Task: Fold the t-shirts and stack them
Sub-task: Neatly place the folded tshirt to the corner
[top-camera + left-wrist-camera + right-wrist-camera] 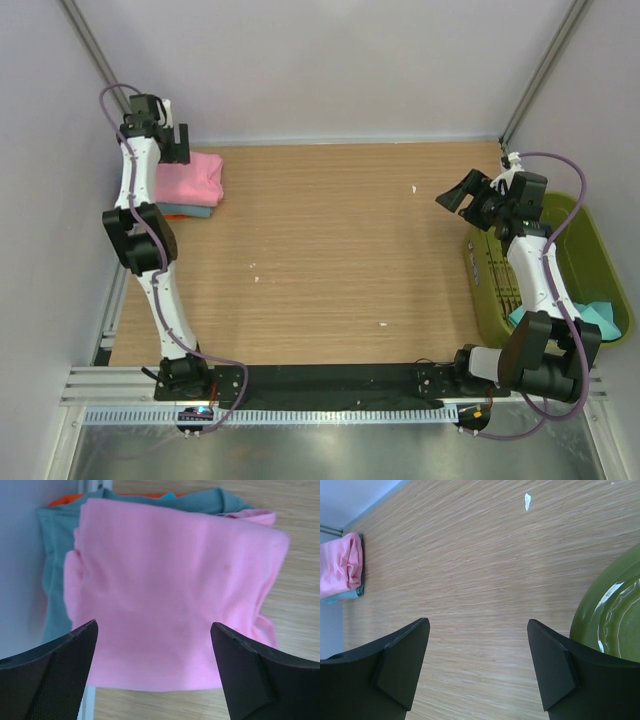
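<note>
A folded bright pink t-shirt (193, 177) lies on top of a stack at the table's far left. In the left wrist view the pink shirt (170, 595) covers a grey-blue shirt (52, 570), with an orange edge (65, 500) and a bit of teal beneath. My left gripper (176, 140) hovers over the stack's far left side, open and empty (152, 630). My right gripper (462, 192) is open and empty above the bare table (477, 625), beside the basket. A teal t-shirt (598, 315) lies in the basket. The pink stack also shows far off in the right wrist view (339, 562).
An olive-green plastic basket (590, 240) stands at the table's right edge; its rim shows in the right wrist view (600, 610). White scraps (413, 187) lie on the wooden table. Grey walls close the left, back and right sides.
</note>
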Controlling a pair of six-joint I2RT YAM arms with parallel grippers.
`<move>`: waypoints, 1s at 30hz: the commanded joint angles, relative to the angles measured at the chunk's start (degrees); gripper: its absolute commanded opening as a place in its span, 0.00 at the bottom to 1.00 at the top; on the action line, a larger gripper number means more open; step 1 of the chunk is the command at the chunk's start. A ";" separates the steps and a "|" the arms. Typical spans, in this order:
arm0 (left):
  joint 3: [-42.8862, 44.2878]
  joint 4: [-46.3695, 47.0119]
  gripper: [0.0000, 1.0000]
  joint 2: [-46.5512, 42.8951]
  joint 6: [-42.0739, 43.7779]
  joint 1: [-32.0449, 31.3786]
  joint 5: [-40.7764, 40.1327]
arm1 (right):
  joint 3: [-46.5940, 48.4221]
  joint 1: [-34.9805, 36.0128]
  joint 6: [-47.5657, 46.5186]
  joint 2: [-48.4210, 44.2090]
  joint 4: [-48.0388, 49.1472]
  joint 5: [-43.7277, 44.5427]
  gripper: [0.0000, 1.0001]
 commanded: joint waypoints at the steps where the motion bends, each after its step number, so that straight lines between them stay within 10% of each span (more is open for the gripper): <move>1: -1.14 -0.07 0.96 -5.77 -1.39 0.15 -1.83 | 0.92 -1.10 -3.89 0.17 -3.24 2.40 0.86; 14: -3.50 -4.81 0.90 -13.07 -4.29 -6.26 27.32 | 14.99 -0.92 -5.23 6.15 -6.41 1.44 0.87; 30: 3.25 -4.20 0.86 7.83 -4.73 -15.15 20.23 | 22.11 -0.92 -5.14 9.22 -10.63 1.70 0.87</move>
